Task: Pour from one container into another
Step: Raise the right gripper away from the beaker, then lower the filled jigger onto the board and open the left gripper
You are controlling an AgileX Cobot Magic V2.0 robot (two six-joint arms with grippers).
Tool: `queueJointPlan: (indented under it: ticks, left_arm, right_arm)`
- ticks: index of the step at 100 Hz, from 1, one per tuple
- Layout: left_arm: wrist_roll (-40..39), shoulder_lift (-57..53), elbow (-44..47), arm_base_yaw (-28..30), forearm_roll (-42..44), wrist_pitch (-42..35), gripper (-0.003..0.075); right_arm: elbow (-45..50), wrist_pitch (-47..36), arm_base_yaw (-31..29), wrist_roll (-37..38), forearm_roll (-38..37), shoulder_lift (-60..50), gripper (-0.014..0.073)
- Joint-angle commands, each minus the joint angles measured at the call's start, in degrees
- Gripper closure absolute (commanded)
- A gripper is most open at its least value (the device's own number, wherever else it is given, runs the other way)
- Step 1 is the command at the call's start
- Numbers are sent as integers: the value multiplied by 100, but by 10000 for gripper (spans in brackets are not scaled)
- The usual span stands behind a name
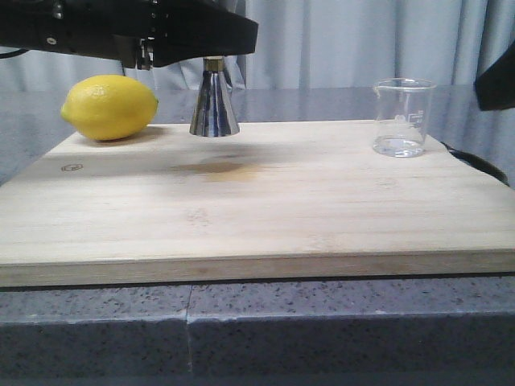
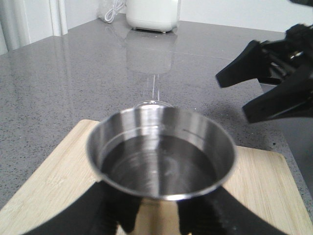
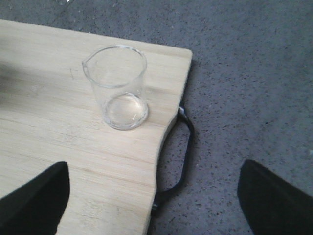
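Observation:
The steel jigger [image 1: 215,108] with a gold band at its waist is at the back of the wooden board [image 1: 257,209]. My left gripper [image 1: 213,58] is shut on its waist. In the left wrist view the jigger's upper cup [image 2: 161,156] holds clear liquid, and the black fingers [image 2: 112,210] hug the waist below it. The small glass beaker [image 1: 402,117] stands upright at the board's back right corner with only a thin film at its bottom. My right gripper [image 3: 154,205] hovers open near the beaker [image 3: 117,88], apart from it, over the board's edge.
A yellow lemon [image 1: 109,106] lies on the board's back left, close to the jigger. A black handle [image 3: 178,156] curves off the board's right side. A white appliance [image 2: 152,13] stands far back on the grey counter [image 2: 73,73]. A faint stain [image 1: 229,169] marks the board.

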Motion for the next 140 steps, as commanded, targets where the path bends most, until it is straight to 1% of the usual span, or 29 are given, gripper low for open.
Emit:
queueJointPlan:
  ticks: [1,17,44,68,90,140]
  left_arm:
    - [-34,-274,-163,-58,-521,534,461]
    - [-34,-274,-163,-58,-521,534,461]
    - [-34,-274,-163,-58,-521,544,461]
    - [-34,-274,-163,-58,-521,593,461]
    - [-34,-270,-163,-58,-314,593,461]
    - [-34,-93,-163,-58,-368,643,461]
  right_arm:
    - [-127,-100,18,21,-9,-429,-13]
    - [-127,132,18,21,-9,-874,-13]
    - [-127,508,18,10,-9,-931,-13]
    - [-127,509,18,-44,-9,-931,-13]
    - [-127,509,18,-44,-9,-931,-13]
    - [-127,509,18,-44,-9,-931,-13]
